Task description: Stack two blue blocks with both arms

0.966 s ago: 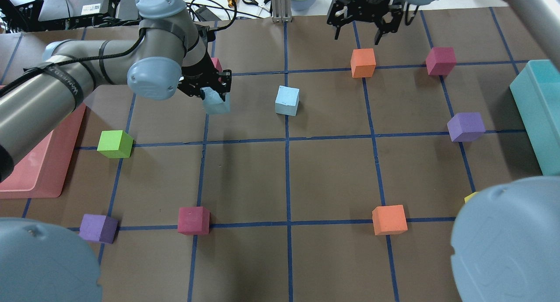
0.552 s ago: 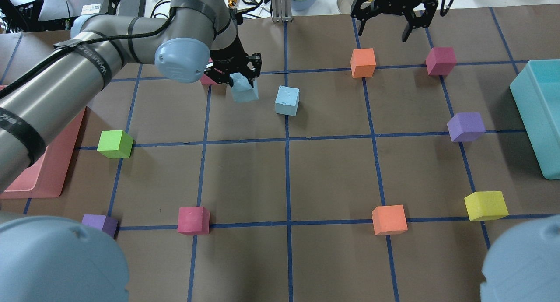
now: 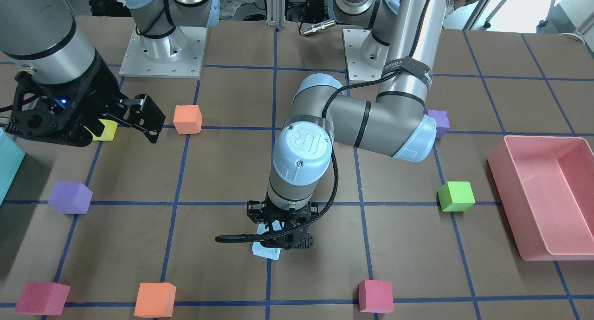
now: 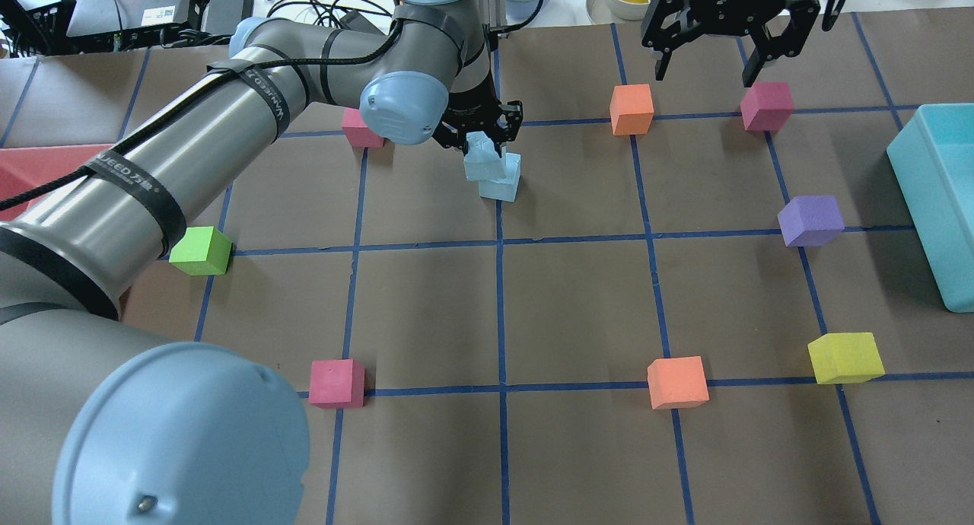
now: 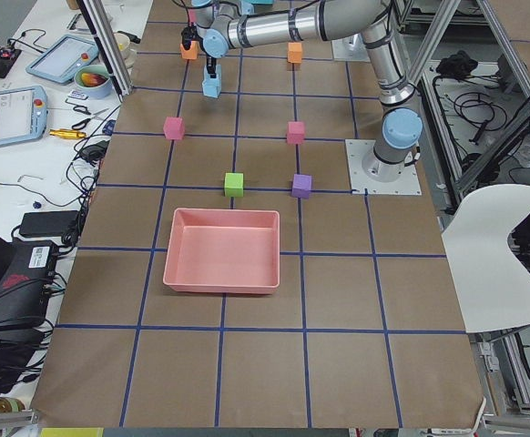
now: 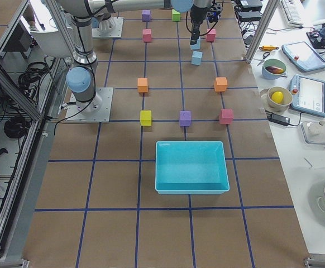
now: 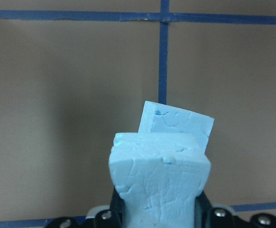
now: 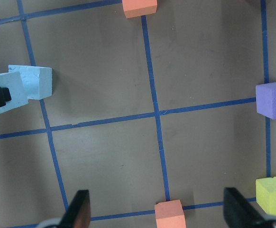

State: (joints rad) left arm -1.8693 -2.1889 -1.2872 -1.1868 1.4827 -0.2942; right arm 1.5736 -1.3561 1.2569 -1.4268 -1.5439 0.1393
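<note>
Overhead exterior view: the left end effector [image 4: 482, 133] is pinching the held blue block [image 4: 479, 162] by two opposite side faces, its jaws pressed into the foam. The block hangs partly over the resting blue block [image 4: 505, 184], which sits on the desk [image 4: 578, 304] beside the central blue tape line. The held cube is offset toward about 10 o'clock from the lower one and turned a little against it. Whether the two touch I cannot tell.

In the left wrist-mounted view the held blue block [image 7: 159, 180] fills the bottom. The resting blue block [image 7: 180, 126] peeks out beyond it toward 1 o'clock, so the pair is not yet squared up.

Out toward 2 o'clock, well apart, the right end effector [image 4: 704, 74] hangs with its jaws spread and nothing between them, above the gap between an orange cube [image 4: 631, 109] and a magenta cube [image 4: 766, 105].

These cubes look like light, soft foam with scuffed, dented faces. The held one appears to narrow where it is squeezed, so it likely gives under pressure and grips well rather than slipping. Flat opposite sides near mid-height seem the best hold. A gentle release should matter, since so light a block could tip or be dragged off.
</note>
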